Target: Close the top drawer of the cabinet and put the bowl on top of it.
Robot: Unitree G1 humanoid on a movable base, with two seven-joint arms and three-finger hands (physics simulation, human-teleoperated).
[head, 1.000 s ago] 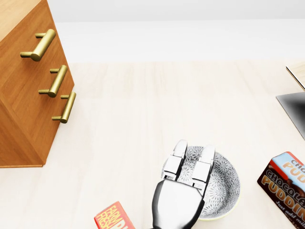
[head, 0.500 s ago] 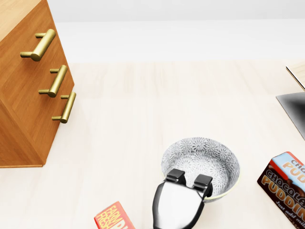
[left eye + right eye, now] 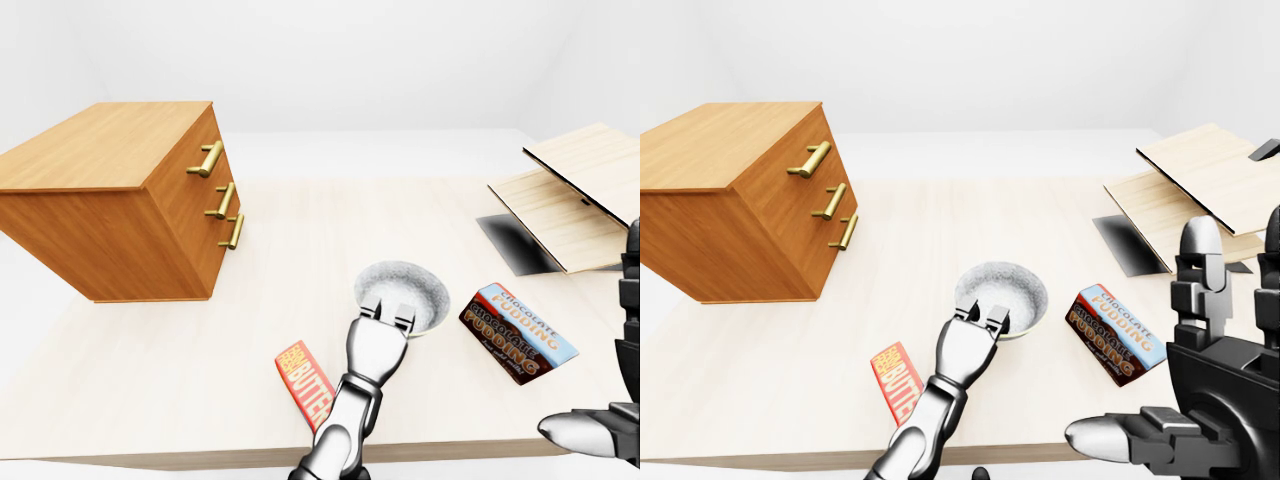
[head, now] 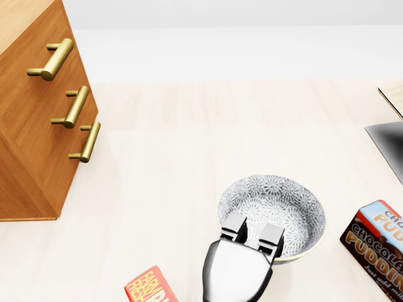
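— Cabinet (image 3: 120, 200) first: where does it stand?

— At the far left of the bench (image 3: 300, 240) in the left-eye view, a wooden block with three brass handles (image 4: 74, 107) down its right-hand face. All three drawer fronts look flush with that face; its top is bare wood.

— And the bowl?

— The bowl (image 4: 277, 211) is well to the right of the cabinet and lower in the head view, held tilted just off the bench, patterned grey inside. It is not on the cabinet.

— Which hand is at it?

— The left hand (image 4: 245, 248), coming up from the bottom edge. Its fingers (image 4: 233, 226) are curled over the bowl's near rim, two of them hooked down inside the wall, so they pinch the rim.

— Anything beside the bowl?

— A red butter packet (image 3: 305, 380) lies just left of and below the bowl, by the forearm. To the bowl's right lies a chocolate pudding box (image 3: 518, 332), apart from the bowl.

— Further right?

— Two wooden panels (image 3: 575, 190), one propped up at an angle, lie past the pudding box, far from the cabinet. The right hand (image 3: 1210, 370) is raised at the right-eye view's right edge, fingers spread upright and thumb out, holding nothing.
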